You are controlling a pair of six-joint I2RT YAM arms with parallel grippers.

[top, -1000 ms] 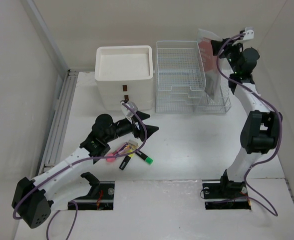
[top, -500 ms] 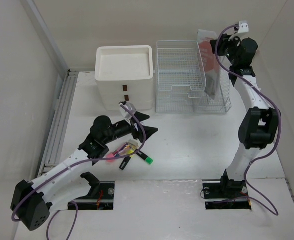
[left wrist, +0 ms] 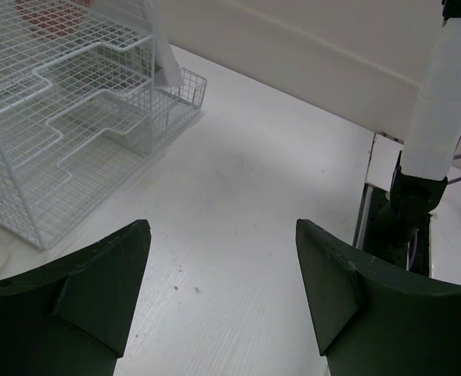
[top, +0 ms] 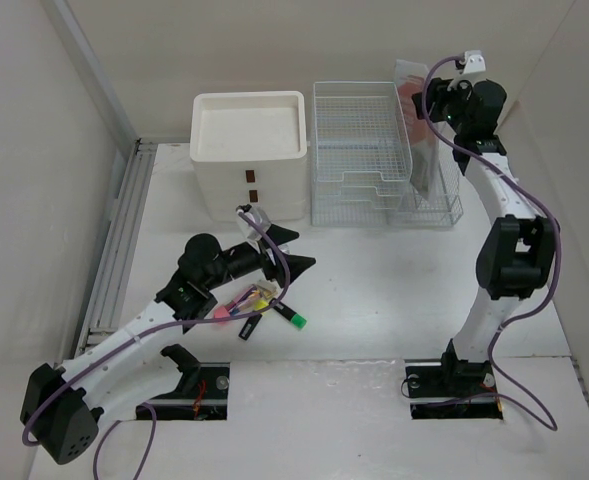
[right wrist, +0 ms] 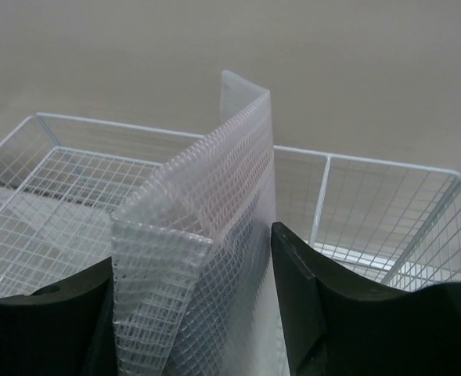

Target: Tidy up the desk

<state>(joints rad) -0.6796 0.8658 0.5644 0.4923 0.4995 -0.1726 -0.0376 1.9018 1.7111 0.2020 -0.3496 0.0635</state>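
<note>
Desk (left wrist: 253, 157) | white, flat | under L claw (left wrist: 221, 229) | jaws wide apart

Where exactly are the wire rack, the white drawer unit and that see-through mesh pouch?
Wire rack (top: 359, 128): top external view, mesh floor of its top tray.
White drawer unit (top: 249, 125): top external view, its recessed top.
Mesh pouch (right wrist: 203, 235): right wrist view, its near folded face.

On desk (top: 374, 280): drawer unit (top: 249, 140) left of wire rack (top: 359, 130), markers (top: 264, 310) nearer
</note>
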